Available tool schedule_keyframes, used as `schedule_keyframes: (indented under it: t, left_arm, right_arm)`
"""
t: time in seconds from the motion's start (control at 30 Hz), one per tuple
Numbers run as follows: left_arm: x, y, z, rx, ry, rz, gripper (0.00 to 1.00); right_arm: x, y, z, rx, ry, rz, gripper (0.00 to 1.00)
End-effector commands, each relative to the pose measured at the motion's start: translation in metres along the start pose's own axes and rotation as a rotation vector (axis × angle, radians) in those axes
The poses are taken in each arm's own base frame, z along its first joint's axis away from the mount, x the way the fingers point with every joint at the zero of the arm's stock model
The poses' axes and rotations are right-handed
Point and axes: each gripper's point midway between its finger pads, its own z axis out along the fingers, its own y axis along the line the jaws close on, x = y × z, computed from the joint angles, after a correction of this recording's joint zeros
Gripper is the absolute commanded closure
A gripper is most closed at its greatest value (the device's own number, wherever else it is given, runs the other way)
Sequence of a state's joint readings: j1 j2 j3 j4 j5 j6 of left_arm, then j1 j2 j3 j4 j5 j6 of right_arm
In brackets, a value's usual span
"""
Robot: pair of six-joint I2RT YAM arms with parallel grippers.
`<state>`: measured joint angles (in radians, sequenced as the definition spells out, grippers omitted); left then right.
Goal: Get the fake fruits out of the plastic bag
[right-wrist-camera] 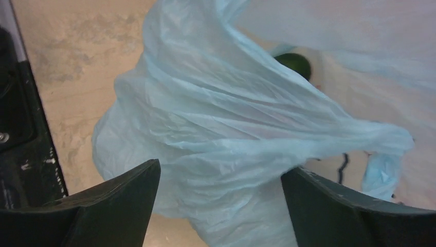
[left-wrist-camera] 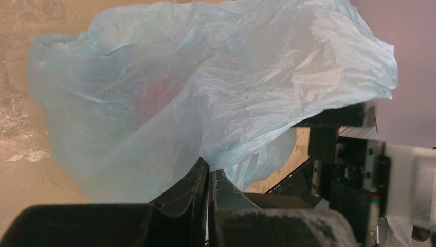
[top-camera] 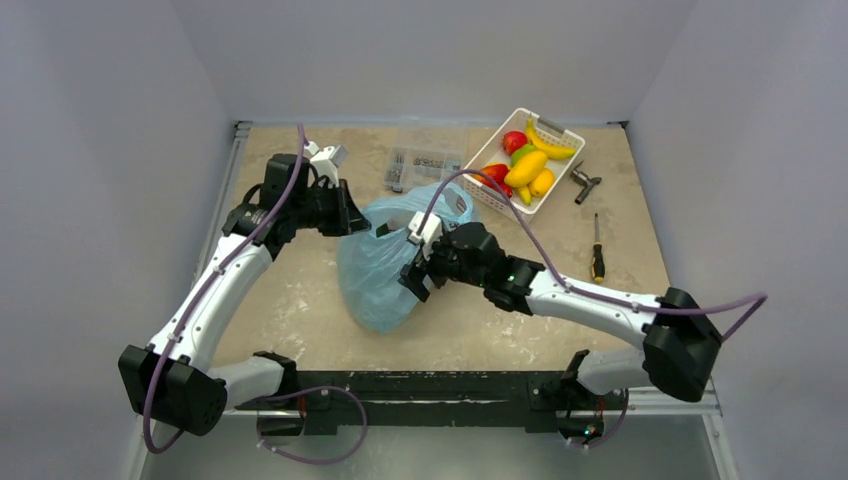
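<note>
The light blue plastic bag [top-camera: 380, 270] lies crumpled mid-table. My left gripper [top-camera: 362, 222] is shut on a fold of the bag's upper left edge; in the left wrist view its jaws [left-wrist-camera: 208, 167] pinch the film and hold it up. A dull red patch [left-wrist-camera: 154, 95] shows through the bag [left-wrist-camera: 205, 77], likely the dark red fruit. My right gripper [top-camera: 414, 272] is open over the bag's right side; in its wrist view [right-wrist-camera: 221, 175] the bag [right-wrist-camera: 216, 118] lies between the spread fingers. A dark green object [right-wrist-camera: 295, 64] peeks through the bag's mouth, possibly an avocado.
A white basket [top-camera: 556, 128] at the back right holds a banana, mangoes and red fruits. A clear parts box [top-camera: 420, 168] sits behind the bag. A metal tool [top-camera: 585, 183] and a screwdriver [top-camera: 597, 255] lie to the right. White walls enclose the table.
</note>
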<state>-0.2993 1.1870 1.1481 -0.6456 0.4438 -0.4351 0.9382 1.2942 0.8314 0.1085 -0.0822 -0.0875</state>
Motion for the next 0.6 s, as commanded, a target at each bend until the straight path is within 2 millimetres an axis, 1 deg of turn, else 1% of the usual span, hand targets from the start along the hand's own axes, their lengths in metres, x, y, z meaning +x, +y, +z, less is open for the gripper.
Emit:
schedule_keyframes:
  t: [0.0,0.03,0.07,0.1,0.13,0.17,0.2,0.27,0.37,0.43,0.5,0.53,0.57]
  left_arm:
    - [-0.021,-0.014,-0.01,0.038,-0.06,0.031,1.0]
    - [-0.022,-0.013,-0.01,0.032,-0.066,0.033,1.0]
    - [-0.023,-0.011,-0.009,0.018,-0.073,0.034,1.0]
    - [-0.025,-0.006,-0.008,-0.004,-0.083,0.034,1.0]
    - [-0.027,-0.001,-0.009,-0.031,-0.093,0.029,1.0]
    - [-0.03,0.004,-0.009,-0.052,-0.104,0.027,1.0]
    - [-0.032,0.007,-0.011,-0.065,-0.115,0.028,1.0]
    - [-0.037,0.012,-0.015,-0.087,-0.136,0.036,1.0]
    - [-0.043,0.018,-0.023,-0.113,-0.154,0.06,1.0]
    - [-0.045,0.02,-0.027,-0.123,-0.165,0.086,1.0]
    - [-0.043,0.018,-0.027,-0.109,-0.157,0.11,1.0]
    - [-0.04,0.014,-0.027,-0.087,-0.14,0.119,1.0]
    - [-0.037,0.012,-0.027,-0.069,-0.121,0.121,1.0]
  right_arm:
    - [0.012,0.059,0.015,-0.226,-0.006,0.046,0.23]
    - [0.019,0.077,0.012,-0.305,0.009,0.119,0.47]
    - [0.021,0.098,0.004,-0.418,0.004,0.172,0.69]
    - [0.023,0.116,-0.007,-0.524,-0.007,0.222,0.87]
    - [0.022,0.133,-0.021,-0.628,-0.025,0.261,1.0]
    - [0.026,0.144,-0.033,-0.702,-0.033,0.305,1.0]
    - [0.032,0.146,-0.039,-0.723,-0.029,0.344,1.0]
    - [0.054,0.14,-0.042,-0.698,0.0,0.427,1.0]
    - [0.072,0.142,-0.053,-0.759,0.011,0.51,1.0]
    - [0.079,0.141,-0.056,-0.767,0.008,0.543,1.0]
    - [0.084,0.135,-0.049,-0.733,0.016,0.554,1.0]
    - [0.086,0.129,-0.039,-0.685,0.037,0.531,1.0]
    - [0.096,0.123,-0.031,-0.617,0.093,0.525,1.0]
